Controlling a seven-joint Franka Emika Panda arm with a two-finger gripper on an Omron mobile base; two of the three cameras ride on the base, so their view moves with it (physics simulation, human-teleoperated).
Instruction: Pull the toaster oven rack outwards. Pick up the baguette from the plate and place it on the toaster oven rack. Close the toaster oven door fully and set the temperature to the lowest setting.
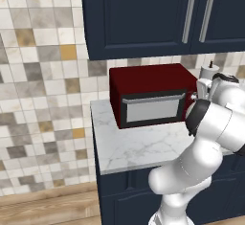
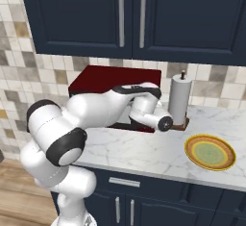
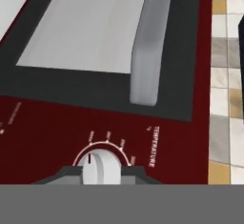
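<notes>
Closing on the temperature knob (image 3: 100, 167), the hand (image 3: 101, 176) has a dark finger on each side of it in the hand view, apparently touching; whether it grips firmly I cannot tell. The knob looks small, stiff and smooth, best pinched across its sides. Above it runs the door (image 3: 90, 82) with its silver handle (image 3: 148, 51). In the left base view the oven (image 1: 148, 83) sits shut on the surface (image 1: 139, 152). In the right base view the bare plate (image 2: 210, 152) lies right of the oven.
</notes>
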